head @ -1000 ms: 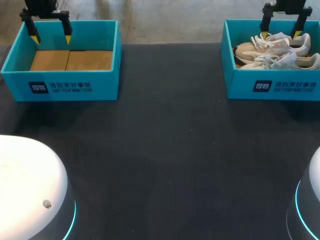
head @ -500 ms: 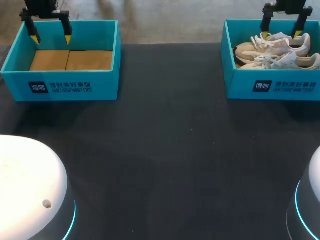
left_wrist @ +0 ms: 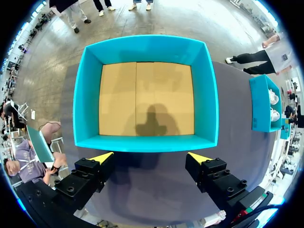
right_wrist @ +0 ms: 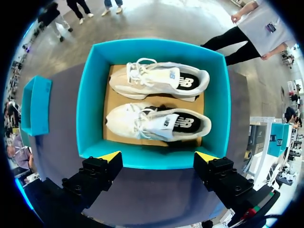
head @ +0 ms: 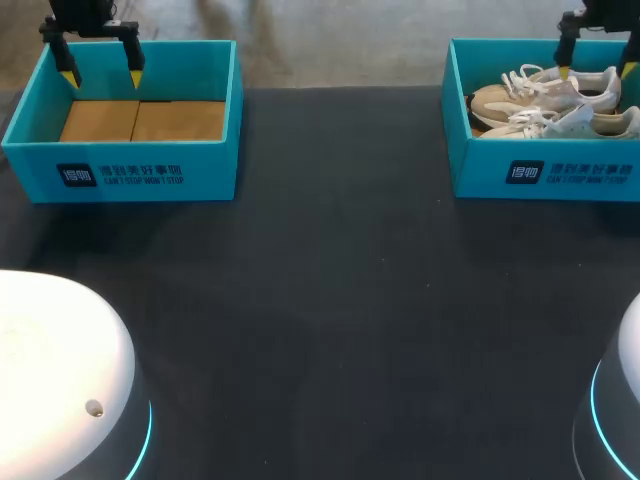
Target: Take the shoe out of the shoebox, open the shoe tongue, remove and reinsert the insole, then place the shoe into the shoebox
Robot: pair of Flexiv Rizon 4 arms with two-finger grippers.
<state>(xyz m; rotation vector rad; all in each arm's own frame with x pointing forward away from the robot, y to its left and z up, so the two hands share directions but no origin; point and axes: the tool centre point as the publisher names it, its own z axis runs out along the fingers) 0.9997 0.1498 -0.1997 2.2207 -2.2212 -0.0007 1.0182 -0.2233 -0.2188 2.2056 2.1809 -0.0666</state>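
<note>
Sideways toward the outer end of the shoebox [head: 545, 172] went the right gripper [head: 596, 70] in the head view, fingers spread above the two shoes [head: 545, 100] inside, while the left gripper [head: 102, 78] stayed, released, over the empty box [head: 120, 175]. From the left wrist, that box lay ahead of the gaping fingers. From the right wrist, both shoes lay side by side in the shoebox ahead of the released gripper.
</note>
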